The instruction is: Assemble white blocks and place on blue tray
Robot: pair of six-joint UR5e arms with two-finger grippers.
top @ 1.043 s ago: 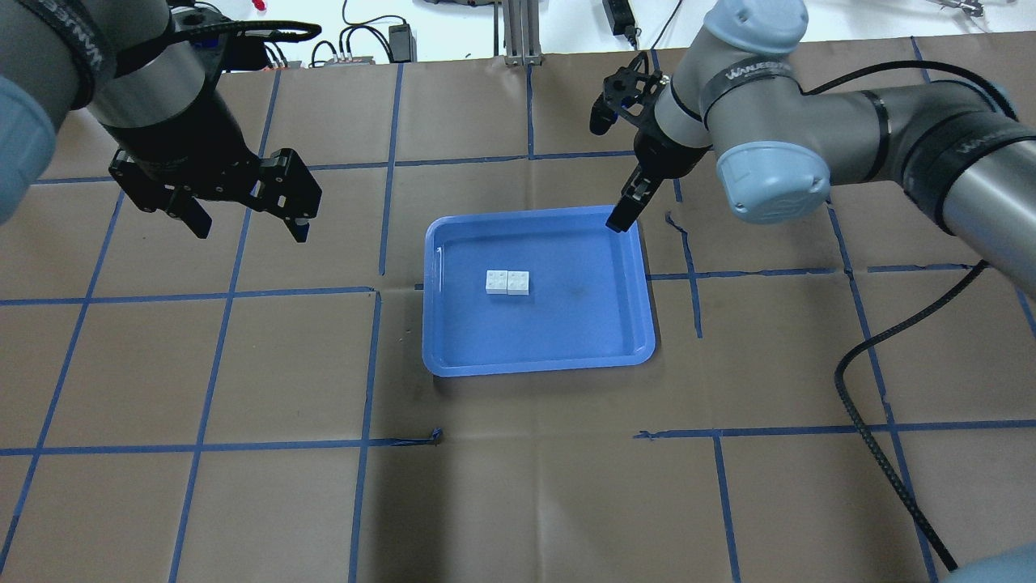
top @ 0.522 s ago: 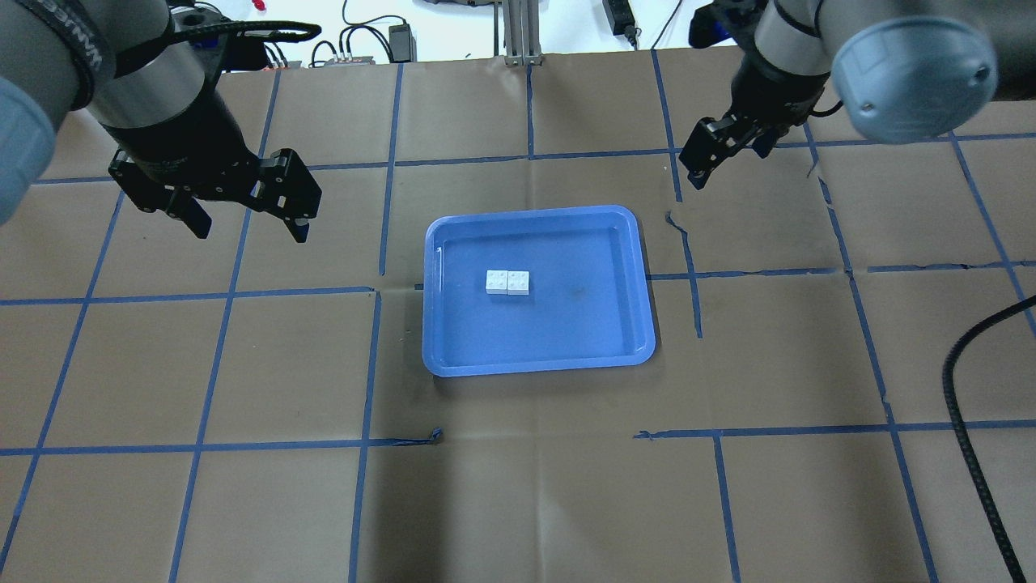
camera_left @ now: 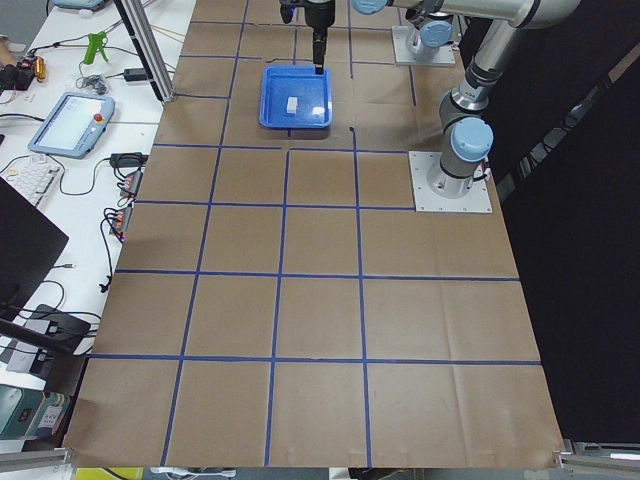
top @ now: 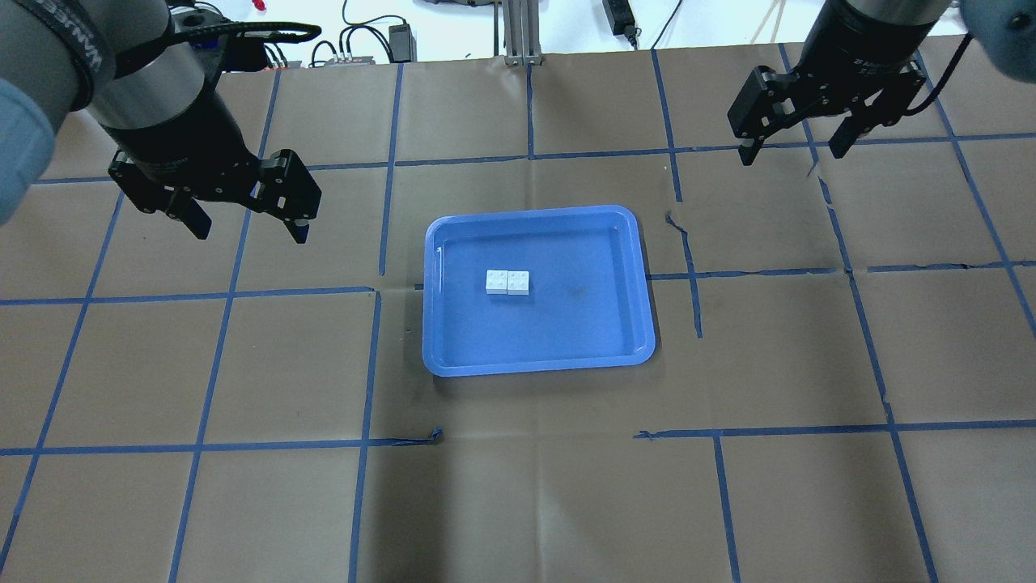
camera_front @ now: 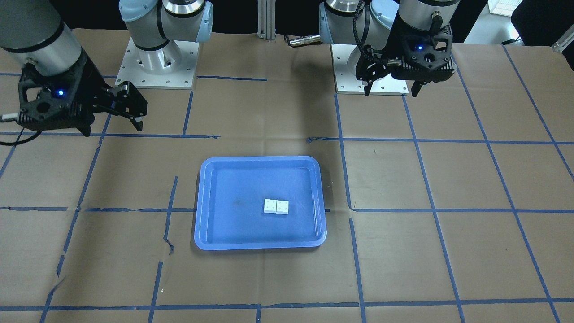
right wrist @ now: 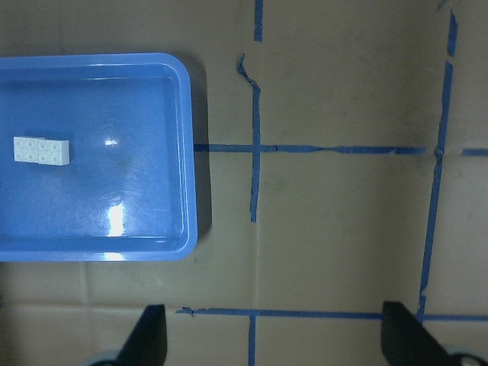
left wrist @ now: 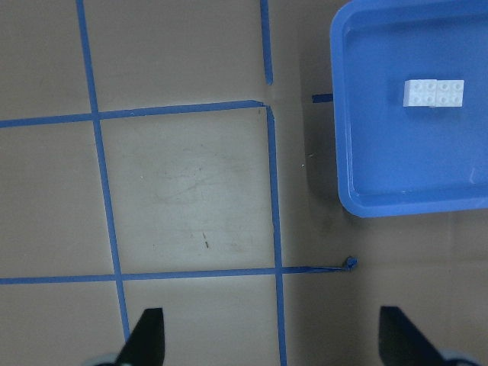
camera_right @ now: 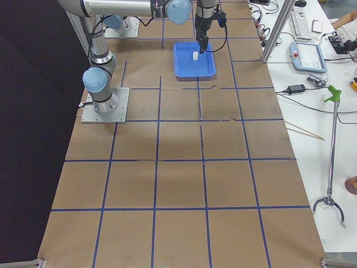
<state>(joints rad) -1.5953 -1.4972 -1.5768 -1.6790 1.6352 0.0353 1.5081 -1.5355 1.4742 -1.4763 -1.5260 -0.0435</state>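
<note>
Two white blocks [top: 507, 282] sit joined side by side inside the blue tray [top: 566, 324] at mid-table, left of the tray's middle. They also show in the front-facing view [camera_front: 276, 207], on the tray [camera_front: 237, 188]. My left gripper [top: 249, 227] hovers open and empty over the paper, left of the tray. My right gripper [top: 791, 150] hovers open and empty, far right of the tray. The left wrist view shows the blocks [left wrist: 434, 93] at upper right, and the right wrist view shows them [right wrist: 42, 150] at left. Both are well away from the fingers.
Brown paper with a blue tape grid covers the table [top: 518, 486]. Tape [top: 684, 235] is torn right of the tray. Cables and boxes [top: 356, 40] lie beyond the far edge. The two arm bases [camera_front: 157, 63] stand at the robot's side.
My right gripper has moved from the tray's far right corner out to the right and up, and twisted while still facing down. The left gripper and the blocks have not moved.
</note>
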